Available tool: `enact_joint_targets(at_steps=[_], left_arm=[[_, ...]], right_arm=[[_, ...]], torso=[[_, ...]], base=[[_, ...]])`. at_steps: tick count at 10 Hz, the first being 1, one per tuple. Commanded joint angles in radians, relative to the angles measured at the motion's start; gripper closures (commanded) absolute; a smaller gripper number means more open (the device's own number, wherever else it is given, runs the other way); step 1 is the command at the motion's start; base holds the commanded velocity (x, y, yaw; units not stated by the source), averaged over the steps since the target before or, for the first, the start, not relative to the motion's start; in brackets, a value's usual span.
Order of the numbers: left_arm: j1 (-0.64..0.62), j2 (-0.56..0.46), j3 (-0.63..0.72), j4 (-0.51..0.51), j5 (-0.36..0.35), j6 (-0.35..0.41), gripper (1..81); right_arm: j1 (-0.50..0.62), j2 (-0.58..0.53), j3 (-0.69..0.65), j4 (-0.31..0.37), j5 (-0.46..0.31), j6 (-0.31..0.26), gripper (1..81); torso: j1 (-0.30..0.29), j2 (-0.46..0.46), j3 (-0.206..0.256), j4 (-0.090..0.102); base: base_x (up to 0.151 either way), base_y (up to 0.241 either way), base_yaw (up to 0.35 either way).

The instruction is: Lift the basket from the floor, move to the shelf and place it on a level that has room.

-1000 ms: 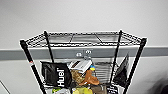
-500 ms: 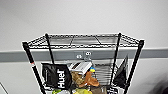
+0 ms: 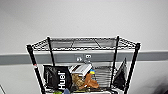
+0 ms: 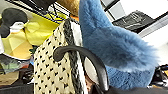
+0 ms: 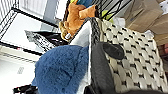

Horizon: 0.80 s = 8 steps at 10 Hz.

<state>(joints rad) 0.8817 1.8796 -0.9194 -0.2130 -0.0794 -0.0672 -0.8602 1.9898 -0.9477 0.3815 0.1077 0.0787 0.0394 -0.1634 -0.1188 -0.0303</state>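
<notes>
1. The shelf (image 3: pixel 82 65) is seen from the head view directly ahead, set against a pale wall with a grey band running across it.
2. The level (image 3: pixel 82 43), the topmost wire grid between the four post tops, is observed bare.
3. On the tier below, a black pouch lettered "Huel" (image 3: pixel 57 77), a white box (image 3: pixel 81 69), a brown plush toy (image 3: pixel 87 82) and a dark flat item leaning at the right posts (image 3: pixel 120 74) are recorded.
4. The basket (image 4: pixel 53 67) is seen at close range in the left wrist view: cream weave with dark flecks, dark braided rim, pale lining. It is held off the ground, close against the rack's wires.
5. A dark curved finger of the left claw arches over the rim in that view; the claw's opening cannot be told.
6. A blue furry item (image 4: pixel 117 47) is noted inside the basket, rising above the rim.
7. In the right wrist view the basket (image 5: pixel 132 62) is seen from its other end, with the blue furry item (image 5: pixel 60 67) against the lining.
8. A dark part of the right claw (image 5: pixel 100 67) lies over the rim at that end; whether wide or narrow cannot be told.
9. A yellow object (image 4: pixel 37 35) is seen beside the basket in the left wrist view.
</notes>
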Motion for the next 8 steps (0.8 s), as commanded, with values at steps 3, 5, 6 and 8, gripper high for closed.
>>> enact_joint_targets(at_steps=[3,5,6,8], left_arm=[[-0.264,-0.121,0.160,0.009,0.035,-0.086,81.1],[-0.325,-0.161,0.226,0.009,0.056,-0.117,81.1],[-0.358,-0.172,0.250,0.007,0.066,-0.125,81.1],[-0.448,-0.200,0.284,-0.002,0.104,-0.180,81.1]], right_arm=[[0.261,-0.093,0.179,0.004,0.020,0.069,81.1],[0.312,-0.136,0.237,0.016,0.020,0.072,81.1],[0.341,-0.151,0.254,0.036,0.018,0.073,81.1],[0.388,-0.184,0.280,0.072,0.015,0.078,81.1]], torso=[[0.000,0.000,0.000,0.000],[0.000,0.000,0.000,0.000],[0.000,0.000,0.000,0.000],[0.000,0.000,0.000,0.000]], base=[[0.000,0.000,0.000],[0.000,0.000,0.000],[0.000,0.000,0.000],[0.000,0.000,0.000]])
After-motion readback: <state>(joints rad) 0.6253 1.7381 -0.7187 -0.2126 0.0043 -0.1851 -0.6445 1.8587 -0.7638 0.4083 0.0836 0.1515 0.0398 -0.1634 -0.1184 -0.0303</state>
